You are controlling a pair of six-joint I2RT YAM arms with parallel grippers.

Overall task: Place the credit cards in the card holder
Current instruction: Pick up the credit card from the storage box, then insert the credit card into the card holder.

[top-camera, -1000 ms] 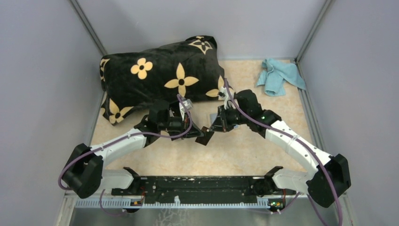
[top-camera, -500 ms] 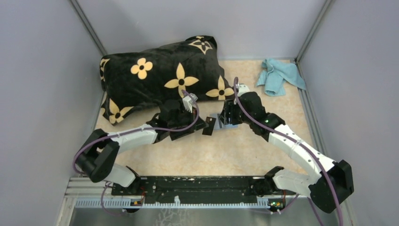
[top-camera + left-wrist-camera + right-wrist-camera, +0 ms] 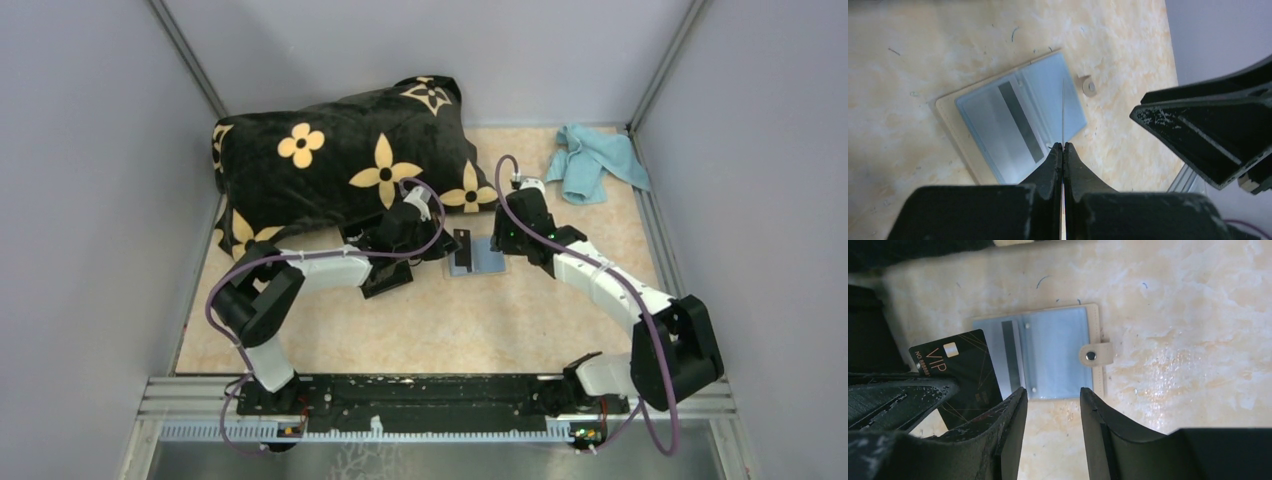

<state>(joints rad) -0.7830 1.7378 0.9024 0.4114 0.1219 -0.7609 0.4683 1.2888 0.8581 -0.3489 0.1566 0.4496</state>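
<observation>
moved: the left gripper [image 3: 1063,146] and right gripper [image 3: 1053,392] have both gone from mid-table toward the near edge of the pillow [image 3: 340,160]. The right one was closed a second ago and now has its jaws apart.
left gripper: clenched on a black card [image 3: 960,372], pinched at the middle of one long side. The card is held up on edge at the left end of the holder [image 3: 1060,347].
right gripper: released, with nothing between its jaws. It hovers over the right end of the holder, across from the black card.
holder: lies open and flat on the table [image 3: 450,320]. It has a beige cover and clear bluish sleeves, with a snap tab [image 3: 1091,355] on one short side.
grey card [image 3: 993,347]: has a dark stripe and sits flat inside the sleeve nearer the left gripper.
pillow: black with yellow flowers, far left, just beyond the left gripper.
cloth [image 3: 595,160]: light blue, in the far right corner, well apart from the holder.
</observation>
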